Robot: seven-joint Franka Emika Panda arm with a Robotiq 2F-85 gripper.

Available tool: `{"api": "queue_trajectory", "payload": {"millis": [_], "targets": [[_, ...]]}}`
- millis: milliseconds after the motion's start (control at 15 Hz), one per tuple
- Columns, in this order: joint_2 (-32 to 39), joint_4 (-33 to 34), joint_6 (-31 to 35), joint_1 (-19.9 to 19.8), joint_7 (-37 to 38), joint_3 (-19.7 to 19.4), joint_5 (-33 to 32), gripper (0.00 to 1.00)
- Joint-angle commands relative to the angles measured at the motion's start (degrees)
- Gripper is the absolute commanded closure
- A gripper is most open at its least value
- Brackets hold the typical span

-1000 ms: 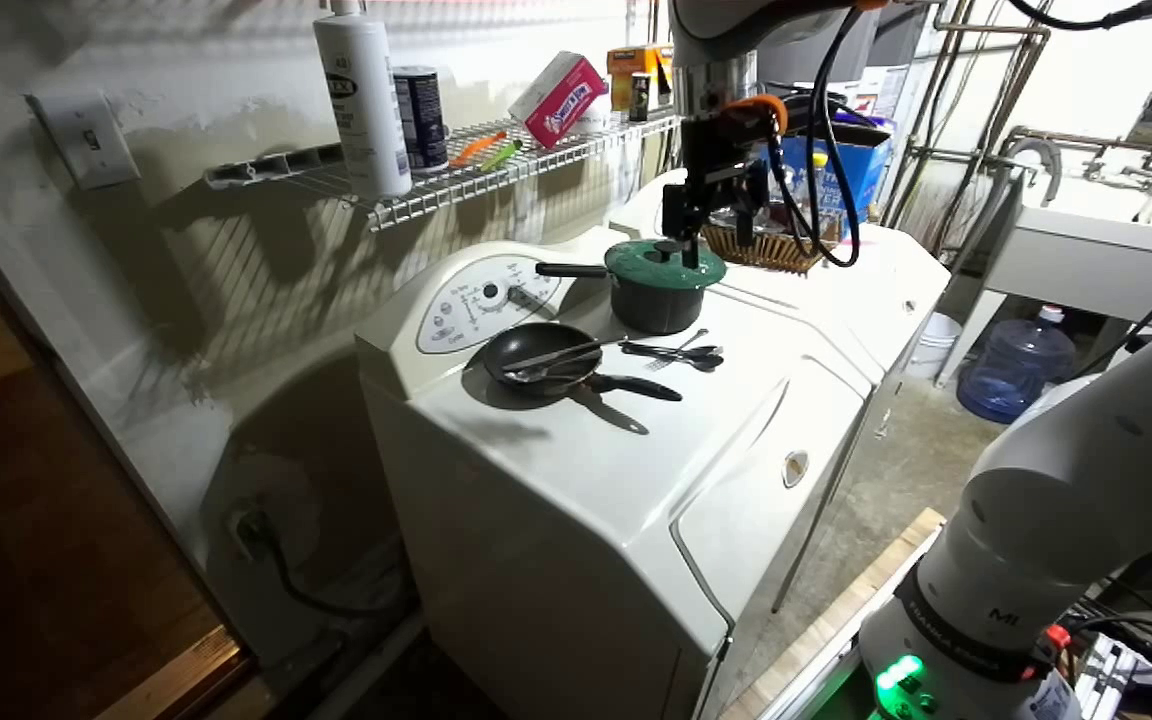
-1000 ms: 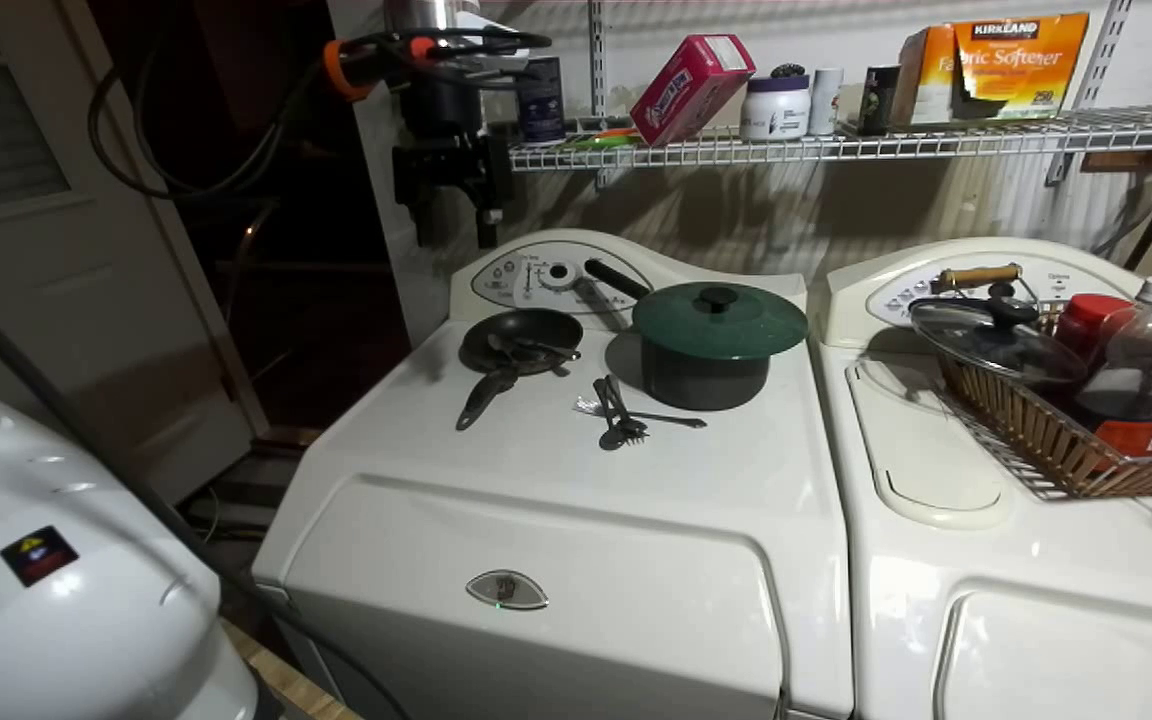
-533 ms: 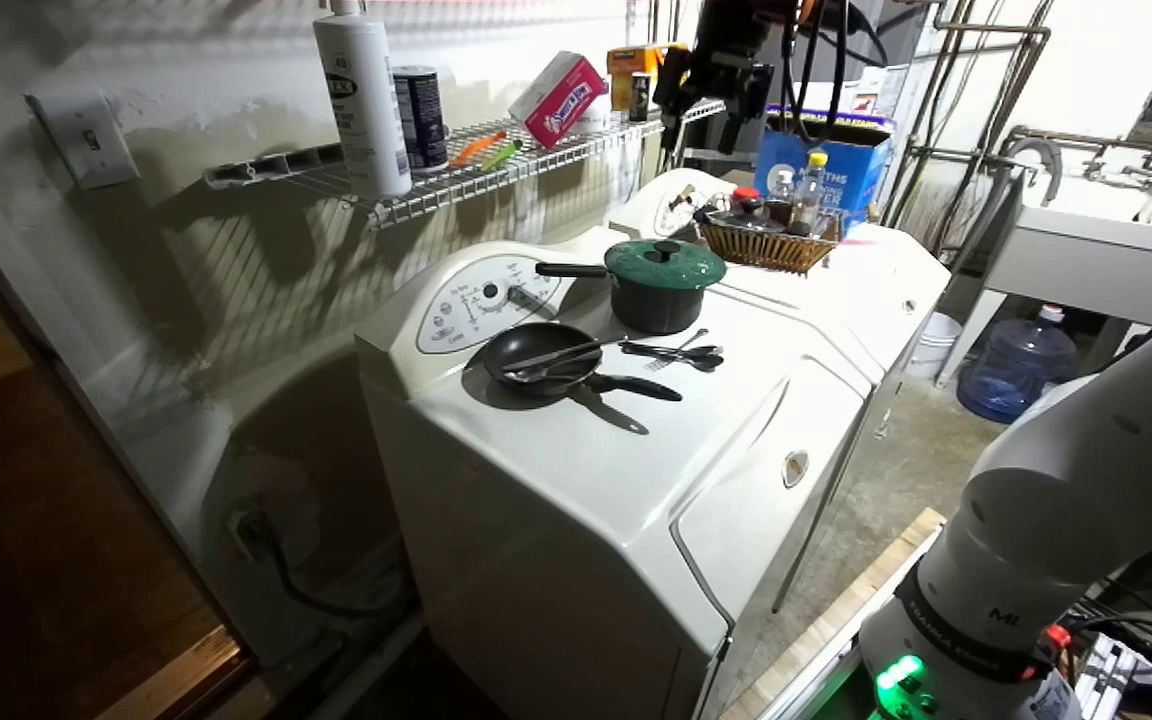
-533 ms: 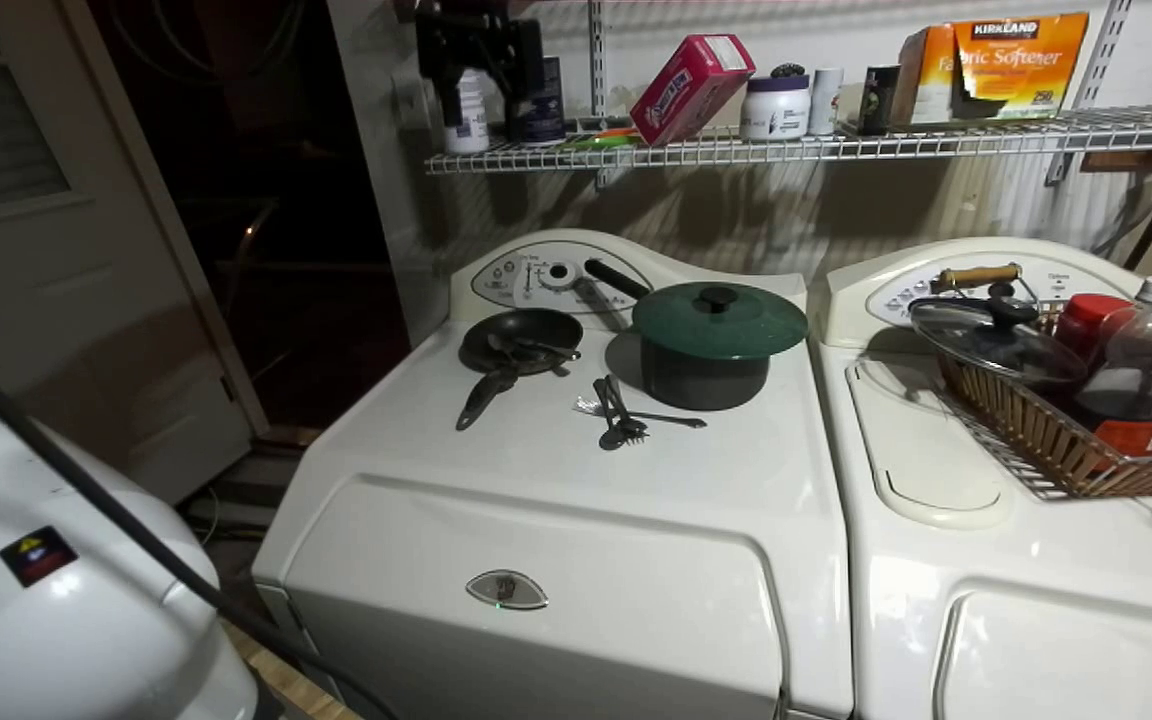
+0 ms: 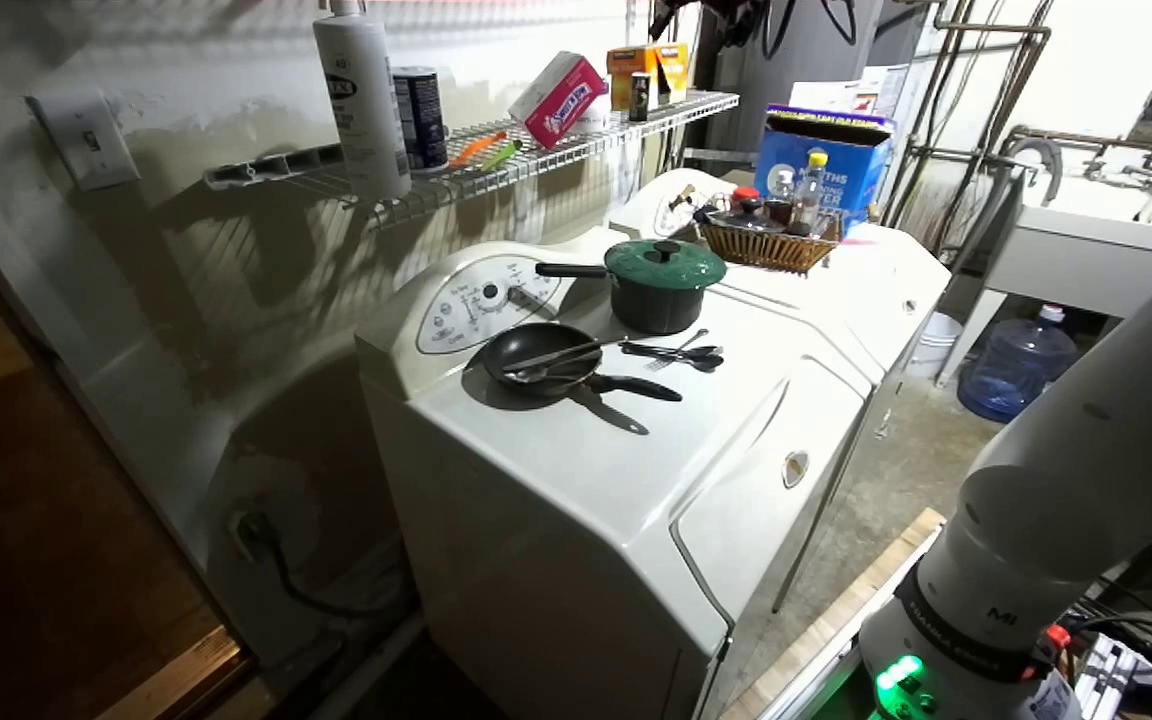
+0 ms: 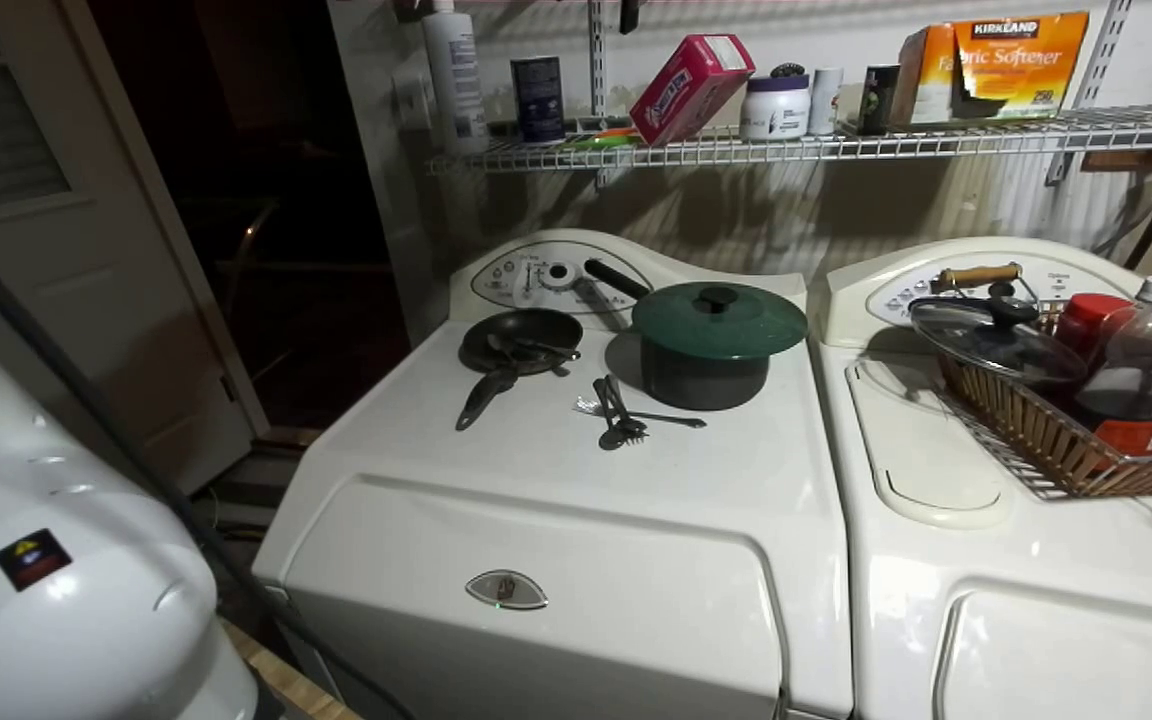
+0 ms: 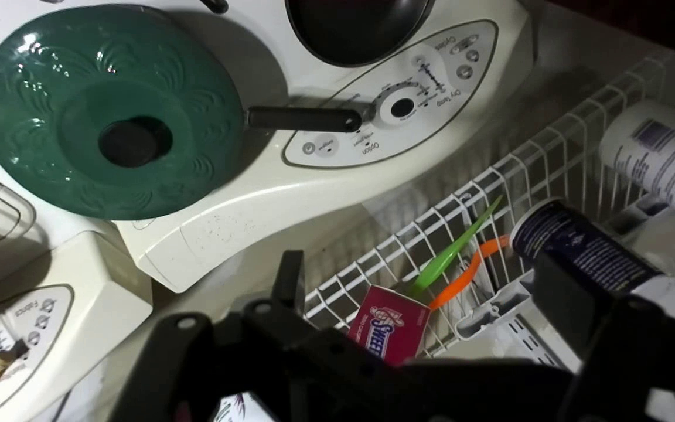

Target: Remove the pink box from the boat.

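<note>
The pink box (image 6: 691,88) sits tilted on the wire shelf (image 6: 936,143), between the dark can (image 6: 538,100) and the purple-lidded jar (image 6: 776,108), with a green utensil (image 7: 440,265) and an orange utensil (image 7: 462,284) lying close by its low end. It looks propped on the jar, though where the two meet is hard to make out, so that is only my guess.

In the wrist view the fingers (image 7: 572,302) are spread well apart, with nothing held; the box shows in the gap, farther off and untouched.

By its look this is a thin-walled printed carton, so I expect it to be light, with a modest load that may shift inside. The flat panels should give a little under pressure and the edges should be stiffer; a hard squeeze would likely dent it. The printed surface may be slick, so full, flat contact matters more than force.

The best hold, I judge, is across its narrower width, near the middle or a touch toward the raised end, with the fingers turned to match the tilt. Pinching one corner would let it swing. Lifting straight up before going sideways should keep the low edge from snagging on the wires or dragging the utensils along.
</note>
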Motion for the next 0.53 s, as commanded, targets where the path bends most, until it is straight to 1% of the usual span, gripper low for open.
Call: {"api": "queue_trajectory", "payload": {"millis": [0,200,267,467], "targets": [[1.18,1.18,-0.24,-1.42,-0.45,0.84,0.80,0.00],[2.09,2.27,-0.25,-1.43,-0.47,0.96,1.21,0.00],[3.68,3.76,1.73,-1.56,1.14,0.93,2.21,0.00],[10.01,11.18,2.77,-2.11,4.31,-0.34,9.80,0.00]]}}
